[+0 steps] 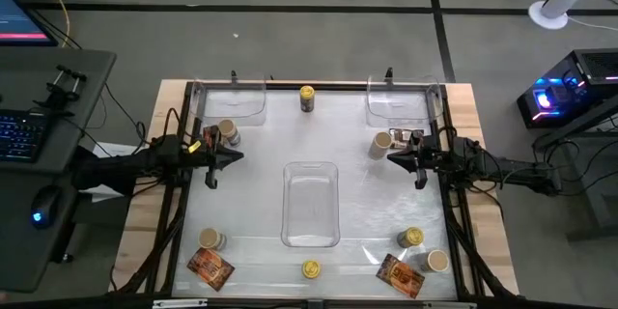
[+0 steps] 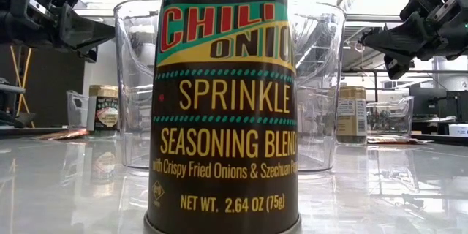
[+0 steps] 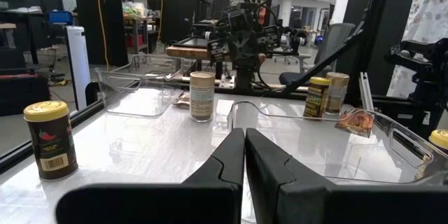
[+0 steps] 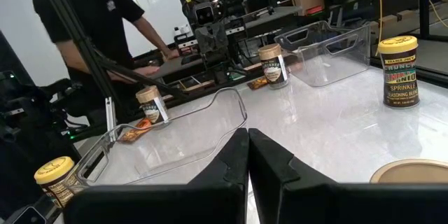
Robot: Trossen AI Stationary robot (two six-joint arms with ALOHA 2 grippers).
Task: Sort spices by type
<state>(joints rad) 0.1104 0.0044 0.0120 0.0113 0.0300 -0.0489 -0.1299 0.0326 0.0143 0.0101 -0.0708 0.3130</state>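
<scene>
Several spice jars stand upright on the white table. A yellow-lidded jar (image 1: 307,97) stands at the far edge's middle, another (image 1: 311,268) at the near edge, close to the low camera (image 2: 223,102), and a third (image 1: 411,238) near right. Beige-lidded jars stand by the left gripper (image 1: 229,132), by the right gripper (image 1: 382,143), near left (image 1: 212,240) and near right (image 1: 436,261). Orange-red packets lie flat near left (image 1: 210,266) and near right (image 1: 400,273). My left gripper (image 1: 230,157) (image 3: 245,155) and right gripper (image 1: 394,157) (image 4: 247,155) are shut, facing each other above the table and holding nothing.
Three clear plastic trays sit on the table: one in the middle (image 1: 311,203), one at the far left corner (image 1: 232,101), one at the far right corner (image 1: 401,106). A person in a black shirt (image 4: 105,21) stands beyond the table's left side.
</scene>
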